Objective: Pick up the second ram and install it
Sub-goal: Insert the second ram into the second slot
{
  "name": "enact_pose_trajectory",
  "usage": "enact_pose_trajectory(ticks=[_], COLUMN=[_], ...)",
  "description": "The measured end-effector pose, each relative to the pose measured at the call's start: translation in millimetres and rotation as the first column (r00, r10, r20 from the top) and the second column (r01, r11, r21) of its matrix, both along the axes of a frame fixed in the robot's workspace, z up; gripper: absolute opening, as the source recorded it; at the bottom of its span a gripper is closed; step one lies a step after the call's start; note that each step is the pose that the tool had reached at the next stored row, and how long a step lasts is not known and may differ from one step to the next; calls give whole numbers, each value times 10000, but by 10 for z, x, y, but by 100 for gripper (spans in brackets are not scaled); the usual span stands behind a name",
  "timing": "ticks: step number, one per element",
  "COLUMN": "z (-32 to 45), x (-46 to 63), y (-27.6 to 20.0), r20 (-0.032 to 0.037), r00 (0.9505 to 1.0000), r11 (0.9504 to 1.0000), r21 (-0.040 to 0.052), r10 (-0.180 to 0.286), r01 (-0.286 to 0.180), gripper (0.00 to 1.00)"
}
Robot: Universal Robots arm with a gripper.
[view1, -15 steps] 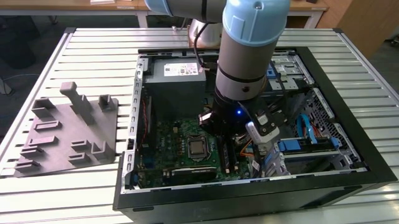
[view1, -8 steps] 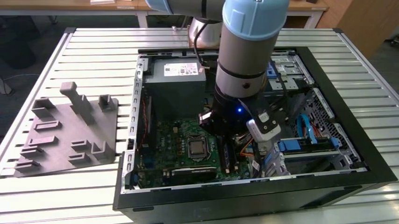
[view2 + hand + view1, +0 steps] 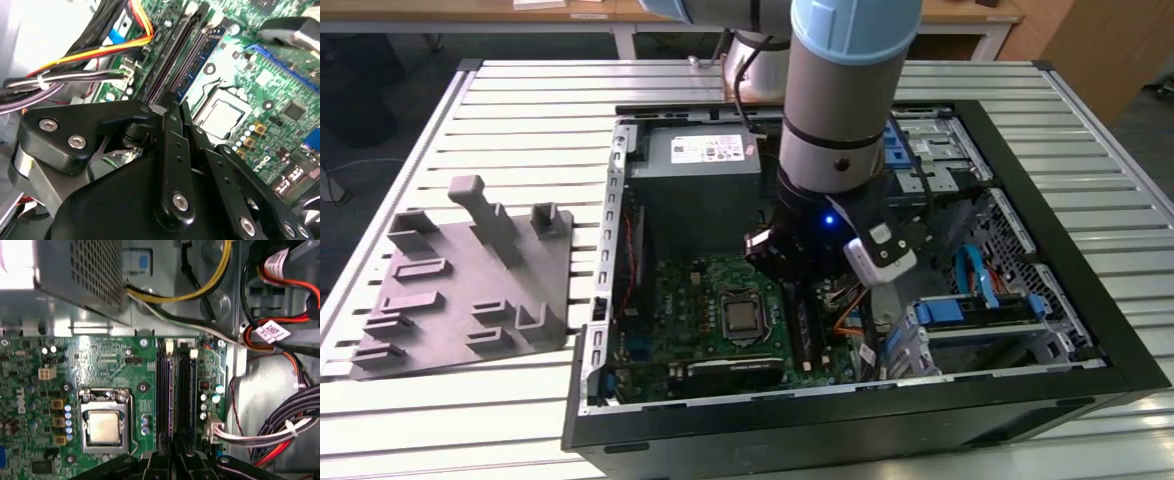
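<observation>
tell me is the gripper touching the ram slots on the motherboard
Cannot tell. In the first wrist view the gripper sits right at the near end of the ram slots, overlapping them, but no view shows plain contact or a gap.

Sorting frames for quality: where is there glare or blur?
First wrist view: the power supply blows out white at one corner. Second wrist view: the gripper looms soft, the motherboard slightly blurred. Exterior view: even light, the computer case interior shadowed.
</observation>
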State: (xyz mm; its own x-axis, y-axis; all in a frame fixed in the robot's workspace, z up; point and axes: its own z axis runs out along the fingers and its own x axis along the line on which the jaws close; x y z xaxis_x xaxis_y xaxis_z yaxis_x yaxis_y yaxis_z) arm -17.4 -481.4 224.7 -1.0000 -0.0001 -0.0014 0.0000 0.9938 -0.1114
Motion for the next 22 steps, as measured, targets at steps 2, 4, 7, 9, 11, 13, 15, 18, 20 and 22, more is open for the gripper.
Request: enact_pose_trajectory(ticks=[2,4,7,9,11,13,15,18,20,22], z=[-1,0,-5,-15,-31,-54,-78,-92,-97,-99], x=[0,1,0,0,0,0,0,0,-3,-8], y=[6,8,10,12,15,23,34,42,43,43], r20=[1,-1,-1,-1,-2,-6,-9,-9,-9,-9], r00=[10000,10000,10000,10000,10000,10000,10000,10000,10000,10000], r11=[9998,9997,9997,9997,9997,9997,9997,9997,9997,9997], r21=[-183,-235,-237,-236,-237,-236,-237,-239,-240,-246], r10=[0,3,1,-2,-27,-37,-37,-35,-37,-37], r01=[0,-3,-1,2,27,37,37,35,36,37], gripper=[14,14,14,14,14,14,14,14,14,14])
